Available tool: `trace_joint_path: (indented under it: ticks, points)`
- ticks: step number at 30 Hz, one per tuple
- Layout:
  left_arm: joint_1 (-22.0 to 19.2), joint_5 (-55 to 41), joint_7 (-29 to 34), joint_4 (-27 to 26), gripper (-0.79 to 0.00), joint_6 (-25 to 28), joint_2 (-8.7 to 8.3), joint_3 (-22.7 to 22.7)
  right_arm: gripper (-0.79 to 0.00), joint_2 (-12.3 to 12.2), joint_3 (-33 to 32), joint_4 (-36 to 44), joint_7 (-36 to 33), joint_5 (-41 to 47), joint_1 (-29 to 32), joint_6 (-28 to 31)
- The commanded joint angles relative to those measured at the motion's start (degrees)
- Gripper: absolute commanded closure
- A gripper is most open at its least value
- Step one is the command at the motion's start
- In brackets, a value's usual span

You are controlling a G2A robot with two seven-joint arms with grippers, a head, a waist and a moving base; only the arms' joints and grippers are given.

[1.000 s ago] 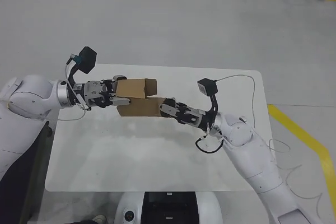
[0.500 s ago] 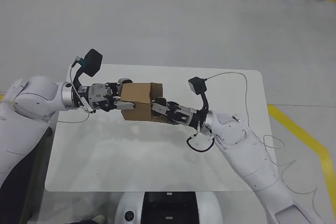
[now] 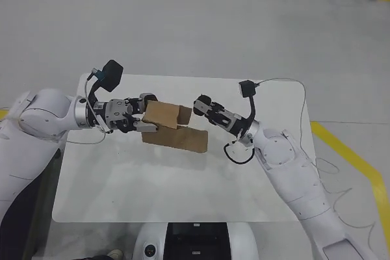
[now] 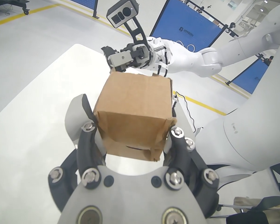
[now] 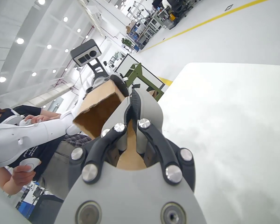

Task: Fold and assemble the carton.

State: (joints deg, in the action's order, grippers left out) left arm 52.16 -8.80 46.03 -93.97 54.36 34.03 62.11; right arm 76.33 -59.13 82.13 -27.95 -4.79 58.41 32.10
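The brown carton (image 3: 164, 115) hangs above the white table (image 3: 117, 182), tilted, with one long panel (image 3: 182, 138) spread out below it. My left gripper (image 3: 145, 114) holds its left end, and in the left wrist view its fingers (image 4: 88, 127) press both sides of the carton (image 4: 135, 103). My right gripper (image 3: 198, 104) sits at the carton's far right end, its fingers closed together. In the right wrist view a cardboard panel shows behind the closed fingers, with the carton's open mouth (image 5: 98, 115) beside it.
A black cable (image 3: 237, 156) loops from the right arm's wrist above the table. The front half of the table (image 3: 156, 195) is bare white surface. Its edges lie close on the left and the far side.
The right gripper drew out of the carton's right end and moved toward the far right. The carton tilted and its lower panel swung out to the right. The left gripper kept its hold.
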Motion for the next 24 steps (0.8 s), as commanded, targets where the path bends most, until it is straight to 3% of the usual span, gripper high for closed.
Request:
trace_joint_path:
  ticks: [1, 9, 15, 19, 21, 24]
  points:
    - [-0.22, -0.12, 0.46, -0.09, -0.634, 0.05, 0.07, -0.06, 0.000, 0.16, 0.47, -0.25, 0.80, -1.21, -0.49, -0.51]
    - [-1.12, -1.27, 1.47, 1.18, -0.597, 0.08, 0.47, -0.42, 0.000, 0.39, 1.19, -0.84, 1.24, -1.79, -0.74, -1.12]
    - [-1.32, -1.33, 1.66, 4.44, -0.619, 0.13, 0.85, -0.88, 0.000, -0.15, 0.19, -0.73, 0.08, -2.48, 2.00, -1.78]
    - [-0.95, -1.01, 1.03, 6.70, -0.677, 0.18, 0.81, 0.09, 0.000, -0.75, -0.10, 1.33, -2.40, -5.66, 4.51, -4.32]
    - [-0.63, -1.27, 0.89, 7.31, -0.785, 0.15, 0.76, 0.42, 0.000, -0.95, 0.24, 2.76, -3.24, -7.10, 5.87, -4.89]
    - [0.21, -2.26, 0.33, 7.92, -0.785, 0.21, 0.65, 1.20, 0.000, -1.37, 1.21, 5.43, -4.14, -13.28, 7.93, -4.28]
